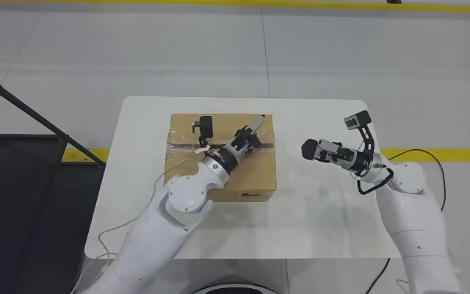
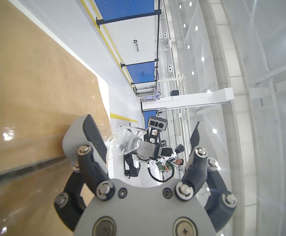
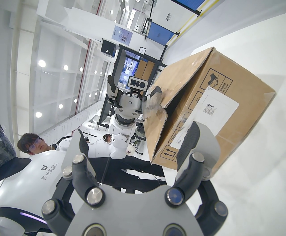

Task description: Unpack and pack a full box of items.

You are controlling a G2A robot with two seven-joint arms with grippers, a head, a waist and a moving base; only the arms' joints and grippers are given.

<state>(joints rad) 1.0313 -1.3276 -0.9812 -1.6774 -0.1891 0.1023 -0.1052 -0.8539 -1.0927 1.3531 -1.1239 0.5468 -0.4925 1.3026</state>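
Pale grey glossy floor (image 1: 220, 51), yellow painted stripe (image 1: 455, 155) across it. White rounded-corner table (image 1: 323, 220). Blue perforated panels on black frames (image 2: 125, 9). Round white ceiling lights (image 2: 196, 28) lit.

A white table (image 1: 316, 220) is set on a pale grey floor (image 1: 220, 59). A yellow floor line (image 1: 440, 154) is seen at 3 o'clock of the table (another stretch lies at 9 o'clock). A black panel (image 1: 29, 206) is placed at 8 o'clock, with a thin black bar (image 1: 37, 114) slanted at 9 o'clock. Blue boards (image 2: 125, 9) are mounted on black frames behind.
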